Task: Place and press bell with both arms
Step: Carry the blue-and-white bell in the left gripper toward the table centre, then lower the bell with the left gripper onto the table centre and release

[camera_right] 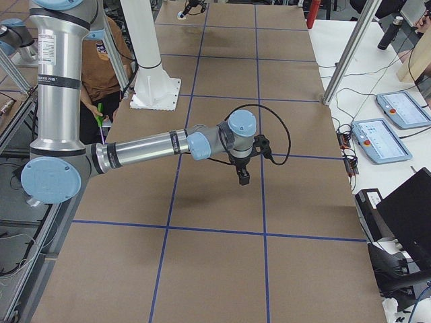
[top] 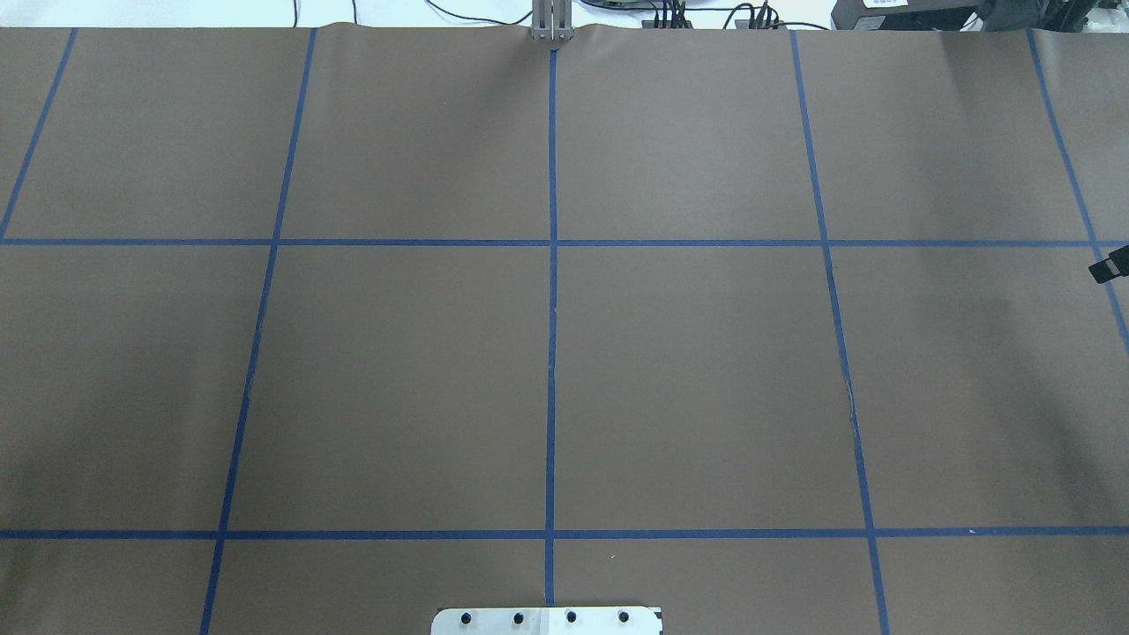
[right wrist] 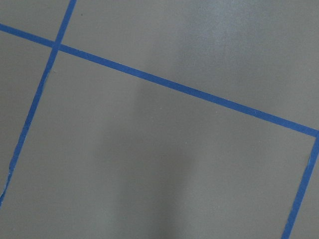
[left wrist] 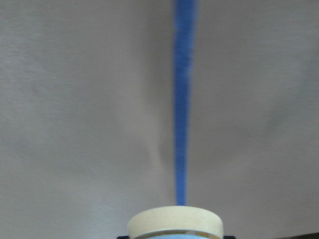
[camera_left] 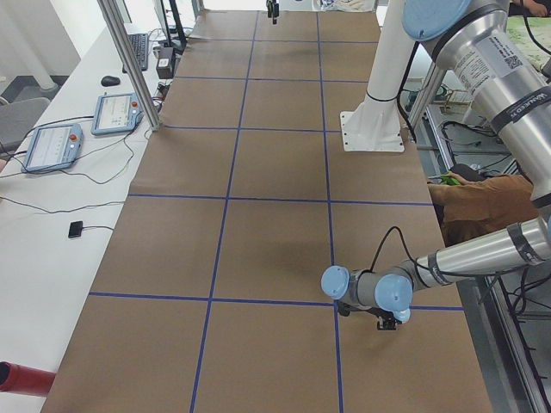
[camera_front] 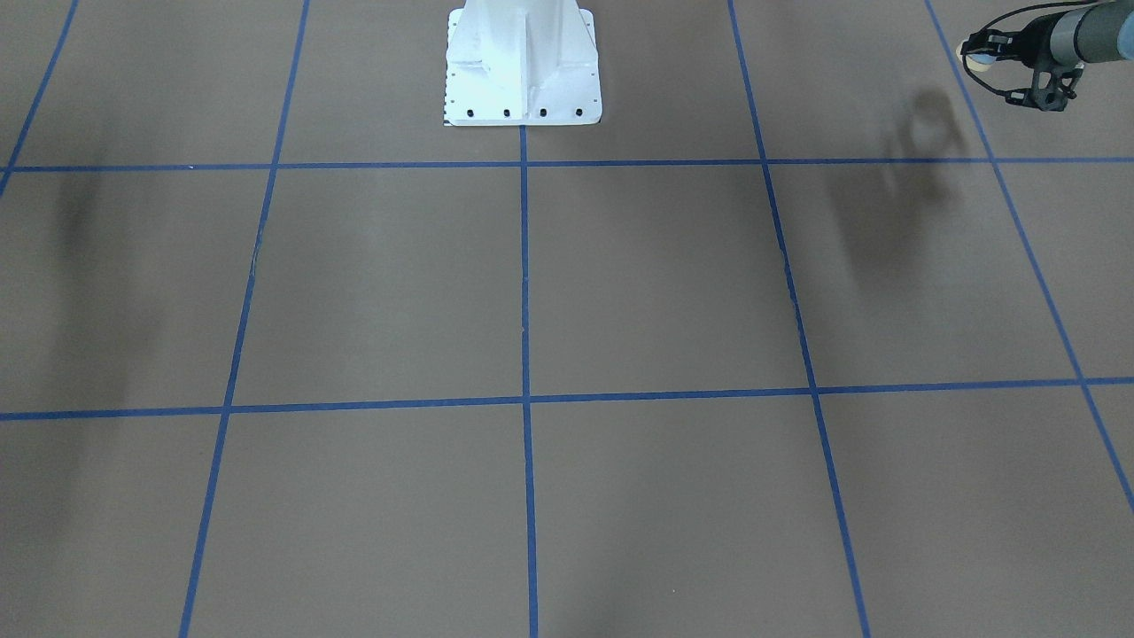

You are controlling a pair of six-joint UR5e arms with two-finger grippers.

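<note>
My left gripper [camera_front: 976,53] is at the table's left end, tilted about halfway between straight down and level, a little above the brown surface. It is shut on the bell [camera_front: 978,62], whose cream base shows between the black fingers. In the left wrist view the bell's cream base [left wrist: 174,222] fills the bottom edge, with a strip of its light blue top below it. My right gripper [camera_right: 241,176] points down above the table's right end. Only a black tip of it [top: 1109,265] shows in the overhead view, and I cannot tell whether it is open or shut.
The white pedestal [camera_front: 523,66] stands at the robot's side of the table. Blue tape lines [top: 552,353] divide the brown surface into squares. A person in a brown shirt [camera_left: 482,202] sits behind the robot. Tablets [camera_left: 52,146] lie on the side bench.
</note>
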